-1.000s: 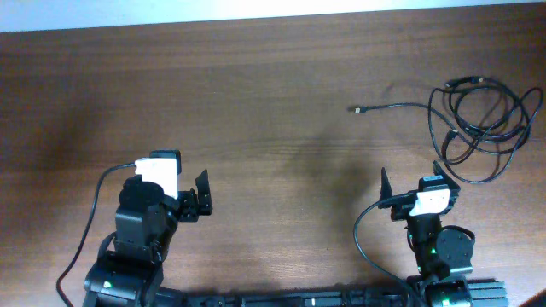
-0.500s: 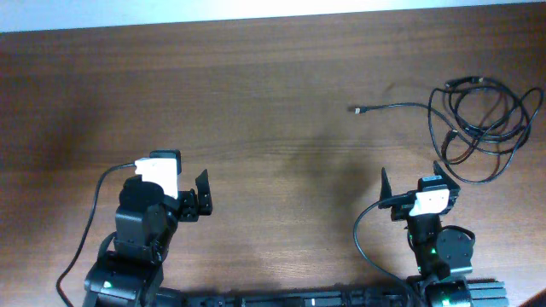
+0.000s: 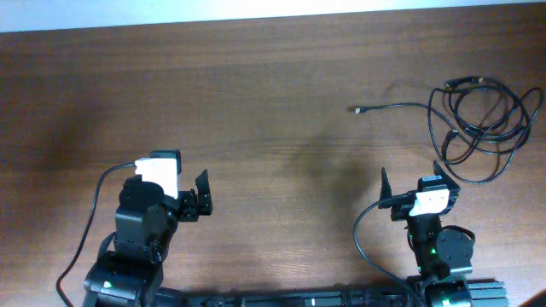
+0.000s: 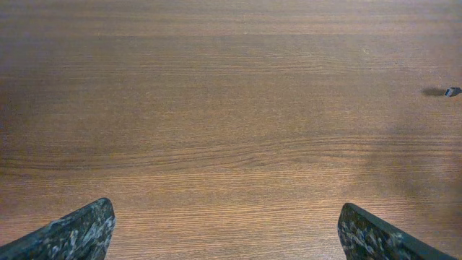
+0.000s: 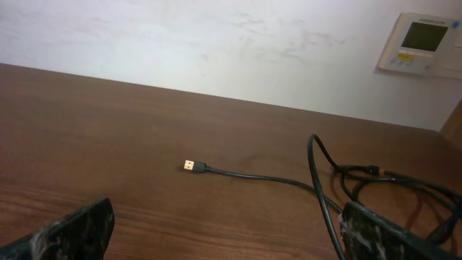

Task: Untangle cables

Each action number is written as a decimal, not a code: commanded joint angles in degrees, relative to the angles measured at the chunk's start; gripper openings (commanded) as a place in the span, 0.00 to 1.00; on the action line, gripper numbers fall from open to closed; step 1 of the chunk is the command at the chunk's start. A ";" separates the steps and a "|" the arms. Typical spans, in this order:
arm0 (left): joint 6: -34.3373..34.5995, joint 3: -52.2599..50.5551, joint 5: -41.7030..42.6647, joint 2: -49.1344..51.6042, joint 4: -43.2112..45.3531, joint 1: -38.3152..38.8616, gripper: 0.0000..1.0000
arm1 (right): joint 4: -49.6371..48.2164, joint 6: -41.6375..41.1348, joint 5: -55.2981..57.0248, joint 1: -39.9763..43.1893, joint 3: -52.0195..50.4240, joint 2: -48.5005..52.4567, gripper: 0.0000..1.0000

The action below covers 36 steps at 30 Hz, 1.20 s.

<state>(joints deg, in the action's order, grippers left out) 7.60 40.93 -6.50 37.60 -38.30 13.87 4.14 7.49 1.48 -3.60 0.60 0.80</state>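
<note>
On the brown wooden table the cables lie in the upper right of the overhead frame as a loose pile of overlapping black loops, near the right edge. One strand leaves the pile and runs left to a small plug lying alone on the wood. The right wrist view shows that same loose end as a USB-type plug with a pale metal tip near the middle of the frame, its cord trailing right into the loops at the lower right. The right gripper has its two fingers spread wide – one in each lower corner of its frame – with nothing between them and no contact with any cord. The left gripper, at the lower left of the overhead frame and well apart from the pile, is likewise spread wide over bare wood and holds nothing; only a tiny dark plug tip shows at the right edge of its view. Behind the table stands a whitish wall with a small control panel at the upper right.
</note>
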 commanded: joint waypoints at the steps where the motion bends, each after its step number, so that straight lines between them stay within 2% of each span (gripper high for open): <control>1: 0.31 -0.33 -0.85 -0.17 0.04 0.13 0.99 | 0.50 0.02 0.11 -0.09 -0.26 -0.55 0.99; 11: 0.28 -1.42 -1.53 -2.36 -0.28 0.11 0.99 | 0.50 0.00 0.11 -0.09 -0.26 -0.55 0.99; 21: 0.33 -20.65 -0.83 -23.39 8.83 -5.18 0.99 | 0.50 0.00 0.11 -0.09 -0.28 -0.55 0.99; 26: 0.31 -27.96 -0.81 -30.84 18.01 -6.80 0.99 | 0.50 0.00 0.11 -0.09 -0.26 -0.55 0.99; 34: 0.15 -39.43 2.19 -37.35 42.53 -10.47 0.99 | 0.50 0.00 0.11 -0.09 -0.28 -0.55 0.99; 36: -3.23 -40.48 2.95 -37.35 46.47 -10.62 0.99 | 0.50 0.00 0.11 -0.09 -0.26 -0.55 0.99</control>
<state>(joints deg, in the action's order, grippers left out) 7.55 2.57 -5.56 0.95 4.03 3.95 4.16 7.53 1.48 -3.57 0.60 0.69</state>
